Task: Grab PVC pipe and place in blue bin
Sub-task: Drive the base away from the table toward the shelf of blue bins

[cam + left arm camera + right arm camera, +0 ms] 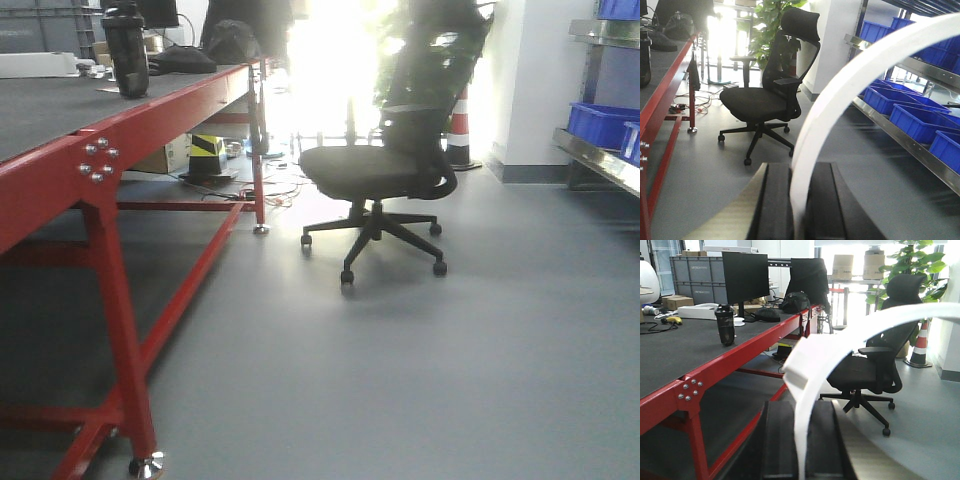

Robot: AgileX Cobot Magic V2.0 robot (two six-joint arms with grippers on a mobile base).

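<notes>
The left gripper is clenched on the PVC pipe. In the left wrist view its two black fingers press the white strip from either side. The pipe rises upright out of the grip, then sweeps up and to the right in a broad arc that runs off the frame's edge.

The right gripper is clamped the same way in its own view. Here a white curved pipe stands between the dark fingers, shows a blunt squared end just above them, and arcs off to the right (whether this is the same piece the left gripper holds cannot be told).

Both ends are held up in the air, well clear of the grey floor. Beyond the arc in the left wrist view, blue bins sit in rows on a metal shelf, well apart from the pipe. A black office chair stands in the open floor. The red-framed table beside it carries a black bottle and a monitor.
</notes>
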